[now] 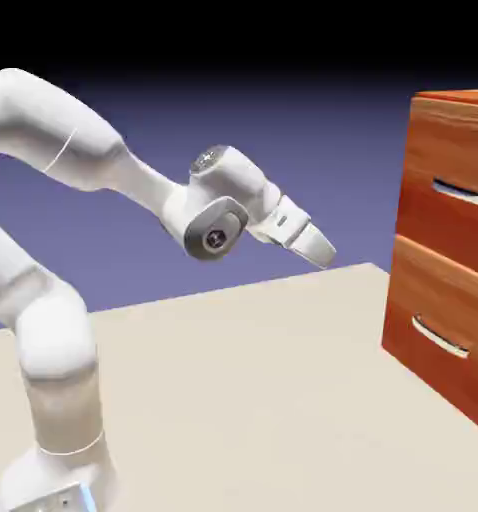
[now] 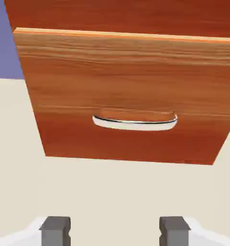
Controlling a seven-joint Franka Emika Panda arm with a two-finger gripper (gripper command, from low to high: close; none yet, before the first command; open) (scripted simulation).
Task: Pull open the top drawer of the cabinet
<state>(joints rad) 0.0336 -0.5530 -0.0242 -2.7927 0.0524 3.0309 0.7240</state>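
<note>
hovering well apart from boxy reddish-brown polished wood cabinet (image 1: 448,250) at the worktop's (image 1: 243,400) right side. white two-finger gripper (image 1: 326,258) pointing low, fingers (image 2: 55,229) spread wide, holding nothing. aiming at the lower drawer's silver bar (image 2: 135,122) in the hand view; glossy top drawer (image 1: 453,160) sitting closed above. risking grabbing the wrong handle unless rising to the upper curved silver handle (image 1: 465,193).

I could read no text, label, brand, number or sign anywhere: none on the cabinet (image 1: 453,250) and none on my own arm (image 1: 103,160).
</note>
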